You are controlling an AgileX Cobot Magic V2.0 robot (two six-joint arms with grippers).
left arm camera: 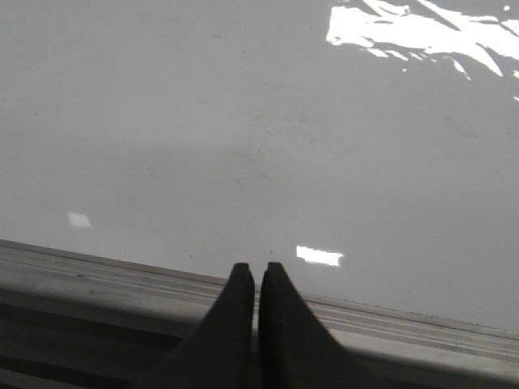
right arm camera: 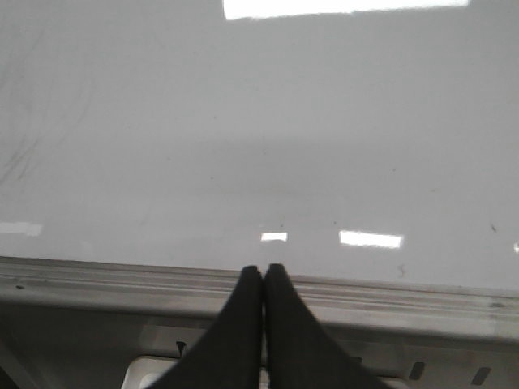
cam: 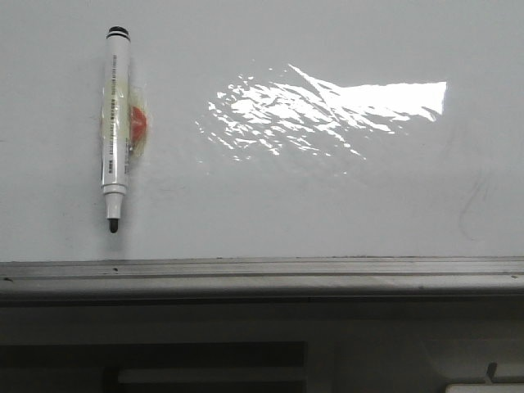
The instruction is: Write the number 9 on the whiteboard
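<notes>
The large glossy white-grey whiteboard [cam: 270,196] fills the surface, its grey metal rail [cam: 262,274] along the 6 o'clock edge and a bright glare patch [cam: 327,110] toward 1 o'clock. A white-barrelled marker with black tip [cam: 115,131] lies at 10 o'clock, tip pointing to 6 o'clock. No written 9 shows. The left gripper [left arm camera: 259,271] and right gripper [right arm camera: 263,271] hover over the rail, fingertips pressed together, holding nothing.
</notes>
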